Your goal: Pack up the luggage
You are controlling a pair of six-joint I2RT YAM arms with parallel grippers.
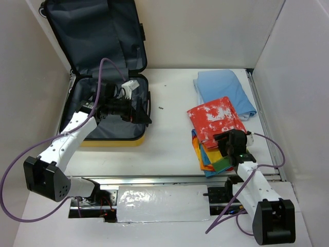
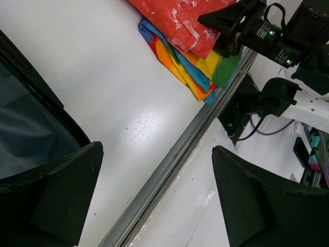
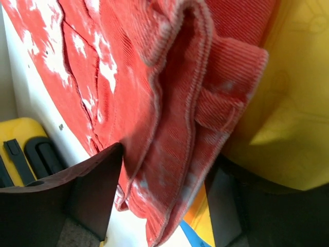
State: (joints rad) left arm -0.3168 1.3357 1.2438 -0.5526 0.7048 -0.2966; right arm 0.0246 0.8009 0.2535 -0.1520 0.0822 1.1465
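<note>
Operator: What is there to pack into, and where is it?

Robot: A small bright-yellow hard-shell suitcase (image 1: 110, 140) lies open at the far left of the white table (image 1: 169, 128). Its lid (image 1: 92, 31), lined with dark grey fabric, is raised at the back.

Operator: Your left side?

Robot: My left gripper (image 1: 144, 116) hangs over the suitcase's right rim, facing out across the table. Its jaws stand wide apart with nothing between them.

Operator: And the right?

Robot: My right gripper (image 3: 169, 154) is at the near edge of a folded ribbed red cloth with white blotches (image 1: 213, 119). My jaws are spread there, one finger (image 3: 87, 190) on each side of the cloth's folded hem. The red cloth lies on top of a folded rainbow-striped cloth (image 1: 208, 160), and a folded light-blue cloth (image 1: 223, 88) lies just behind, touching the red one
</note>
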